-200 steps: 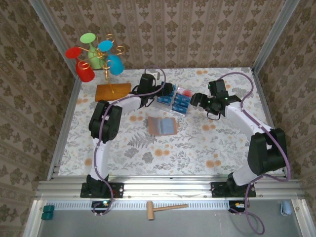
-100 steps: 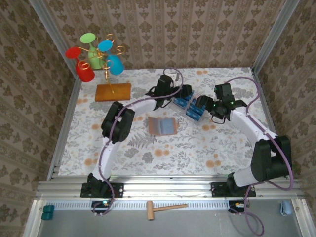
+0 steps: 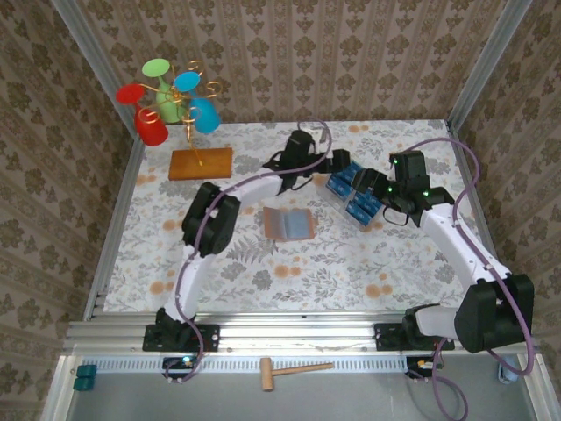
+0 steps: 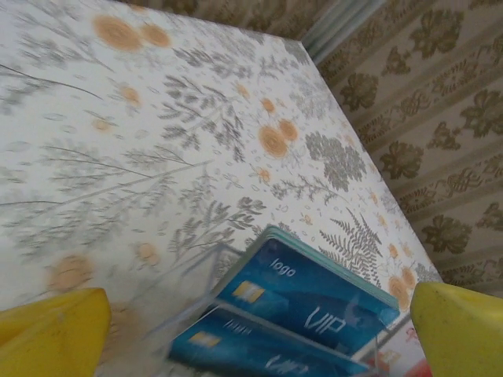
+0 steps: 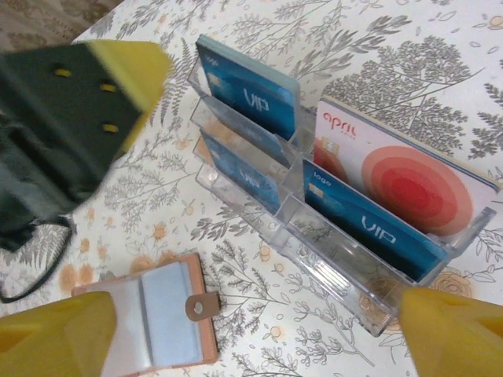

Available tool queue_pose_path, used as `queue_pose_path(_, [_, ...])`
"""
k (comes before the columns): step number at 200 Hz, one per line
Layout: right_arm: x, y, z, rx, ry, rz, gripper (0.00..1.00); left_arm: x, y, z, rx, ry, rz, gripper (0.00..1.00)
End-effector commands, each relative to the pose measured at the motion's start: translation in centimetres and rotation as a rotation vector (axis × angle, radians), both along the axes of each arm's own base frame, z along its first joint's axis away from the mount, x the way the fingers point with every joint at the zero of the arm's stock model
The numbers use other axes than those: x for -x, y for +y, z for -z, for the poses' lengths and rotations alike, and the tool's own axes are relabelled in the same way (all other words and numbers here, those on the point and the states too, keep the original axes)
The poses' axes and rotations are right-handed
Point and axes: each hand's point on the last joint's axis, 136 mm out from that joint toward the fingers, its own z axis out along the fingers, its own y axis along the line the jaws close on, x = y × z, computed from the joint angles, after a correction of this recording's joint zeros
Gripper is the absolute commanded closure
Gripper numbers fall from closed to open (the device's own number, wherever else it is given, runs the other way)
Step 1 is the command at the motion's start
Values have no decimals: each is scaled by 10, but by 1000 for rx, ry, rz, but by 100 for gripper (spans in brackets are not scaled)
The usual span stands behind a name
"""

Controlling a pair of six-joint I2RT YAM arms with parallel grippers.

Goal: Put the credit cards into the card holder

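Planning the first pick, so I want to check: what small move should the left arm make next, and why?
Probably move the left end effector away from the tray, left toward the card holder. Its fingers are open with the cards in the clear tray between them, nothing is held, and the card holder lies open nearby.

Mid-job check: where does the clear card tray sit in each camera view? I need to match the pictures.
Top external: the clear tray is right of centre, beyond and to the right of the card holder.
Left wrist: the clear tray is at bottom centre, cut off by the lower edge.
Right wrist: the clear tray runs diagonally from upper centre to lower right.
Shared landmark: the blue VIP cards standing in it.
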Motion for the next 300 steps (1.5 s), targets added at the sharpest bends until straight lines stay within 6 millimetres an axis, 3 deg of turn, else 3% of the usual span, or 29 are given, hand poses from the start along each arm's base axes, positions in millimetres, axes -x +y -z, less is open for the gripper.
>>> queue_pose_path(1, [0, 8, -7, 10, -1, -84, 13, 3, 41, -71, 66, -44, -43, 0])
queue_pose_path(12, [-1, 10, -3, 30, 23, -113, 22, 11, 61, -77, 50, -44, -65, 0])
queue_pose_path(29, [-4, 15, 6, 69, 64, -159, 28, 24, 94, -70, -14, 7, -120, 0])
queue_pose_path(44, [-2, 16, 26, 141, 160, -199, 38, 40, 122, -57, -88, 57, -159, 0])
queue_pose_path(73, [-3, 16, 48, 327, 254, -253, 53, 77, 166, -27, -225, 108, -220, 0])
queue_pose_path(114, [-9, 15, 68, 519, 314, -299, 56, 112, 204, -3, -299, 151, -277, 0])
queue_pose_path(157, [-10, 9, 91, 621, 376, -320, 60, 126, 218, 14, -308, 178, -299, 0])
queue_pose_path(216, [-15, 5, 107, 678, 421, -347, 65, 129, 216, 27, -316, 204, -286, 0])
queue_pose_path(300, [-12, 8, 114, 730, 425, -369, 74, 129, 217, 30, -309, 209, -289, 0])
